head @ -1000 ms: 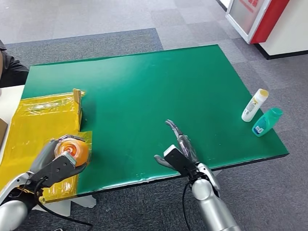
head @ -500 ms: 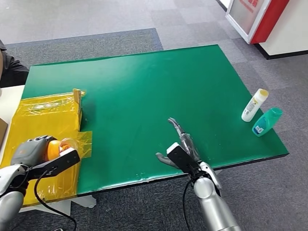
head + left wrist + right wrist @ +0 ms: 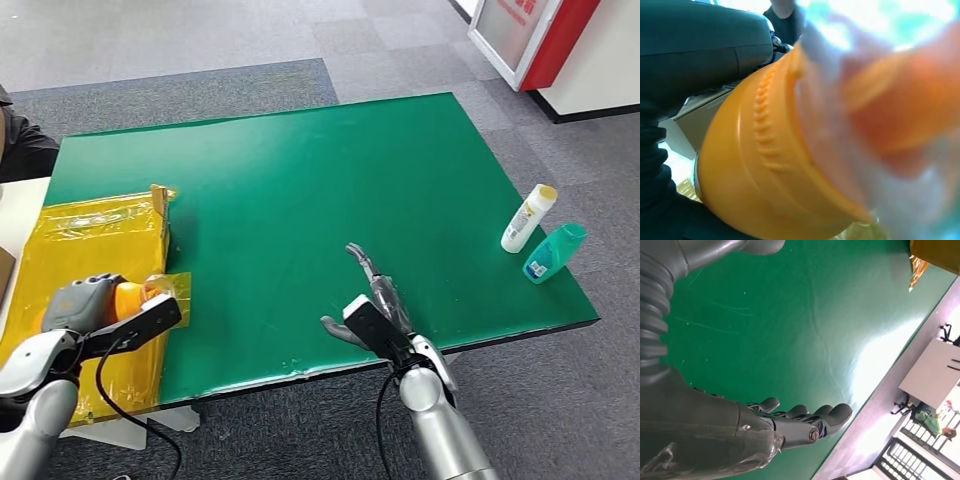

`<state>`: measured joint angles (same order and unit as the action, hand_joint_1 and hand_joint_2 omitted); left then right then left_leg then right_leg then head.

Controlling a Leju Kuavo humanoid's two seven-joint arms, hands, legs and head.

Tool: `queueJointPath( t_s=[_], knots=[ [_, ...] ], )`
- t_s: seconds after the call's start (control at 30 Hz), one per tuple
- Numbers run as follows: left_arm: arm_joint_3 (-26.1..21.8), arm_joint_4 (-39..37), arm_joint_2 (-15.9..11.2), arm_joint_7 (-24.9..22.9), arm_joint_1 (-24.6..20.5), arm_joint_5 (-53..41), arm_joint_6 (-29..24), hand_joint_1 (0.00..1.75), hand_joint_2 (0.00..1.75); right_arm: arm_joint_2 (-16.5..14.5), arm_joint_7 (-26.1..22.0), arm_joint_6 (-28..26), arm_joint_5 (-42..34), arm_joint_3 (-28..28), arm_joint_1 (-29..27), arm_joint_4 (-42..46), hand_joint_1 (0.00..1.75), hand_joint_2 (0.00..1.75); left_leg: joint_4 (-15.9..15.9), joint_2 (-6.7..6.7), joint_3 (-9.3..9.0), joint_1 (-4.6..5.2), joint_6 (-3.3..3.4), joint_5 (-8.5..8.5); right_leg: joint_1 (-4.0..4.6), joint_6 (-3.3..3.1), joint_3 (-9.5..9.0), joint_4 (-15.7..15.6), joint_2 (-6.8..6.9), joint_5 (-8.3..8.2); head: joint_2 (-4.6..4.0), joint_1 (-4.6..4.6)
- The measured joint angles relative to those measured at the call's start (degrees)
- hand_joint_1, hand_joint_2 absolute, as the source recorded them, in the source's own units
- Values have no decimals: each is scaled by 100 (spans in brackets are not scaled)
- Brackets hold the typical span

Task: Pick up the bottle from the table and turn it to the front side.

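Note:
My left hand (image 3: pixel 81 304) holds an orange bottle (image 3: pixel 133 297) above the yellow-wrapped surface (image 3: pixel 83 245) at the table's left end. The bottle lies sideways in the grip, with its clear cap toward the green mat. Close up in the left wrist view, the orange bottle (image 3: pixel 764 165) shows a ribbed body, and its clear cap is blurred. My right hand (image 3: pixel 371 303) hovers open over the green table (image 3: pixel 302 170) near the front edge, holding nothing. In the right wrist view, the right hand's fingers (image 3: pixel 810 420) stretch out straight above the mat.
A white bottle with a yellow cap (image 3: pixel 530 218) and a teal bottle (image 3: pixel 556 252) stand at the table's right edge. A person in dark clothing (image 3: pixel 23 145) sits at the far left. A red and white stand (image 3: pixel 528 35) is on the floor at the back right.
My left hand has turned the bottle from its round end facing the camera to lying sideways. It swung left, then came back slightly right. The right hand barely moved.

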<state>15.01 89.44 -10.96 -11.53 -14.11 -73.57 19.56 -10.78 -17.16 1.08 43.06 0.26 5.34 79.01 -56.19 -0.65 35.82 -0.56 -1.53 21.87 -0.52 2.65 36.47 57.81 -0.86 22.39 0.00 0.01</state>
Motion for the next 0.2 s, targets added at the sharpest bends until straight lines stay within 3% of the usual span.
queueJointPath(
  t_s=[0.03, 0.07, 0.17, 0.2],
  knots=[
    [-21, -54, 83, 30, -13, -148, -58, 141, 175, -5, 4, 14, 8, 0, 6, -6, 0, 175, 0, 0, 1, 0, 0, 0, 0, 0, 0, 0, 0, 0, 0, 1],
    [-44, -126, 180, 65, -39, -305, -127, 118, 175, -15, 6, 29, 18, 1, 17, -16, 0, 175, 0, 0, 2, 0, 0, 0, 0, 1, 0, 0, 0, -1, 0, 1],
    [-111, -387, 502, 187, -160, -708, -303, 14, 175, -59, 10, 61, 40, 8, 62, -57, 0, 175, 0, -1, 3, 1, 1, -1, -1, 4, -1, 0, 1, -3, 0, 1],
    [-123, -430, 553, 207, -180, -761, -325, 0, 175, -67, 11, 64, 42, 10, 69, -64, 0, 175, 0, -1, 3, 1, 1, -1, -2, 5, -1, -1, 1, -4, 0, 1]
  ],
)
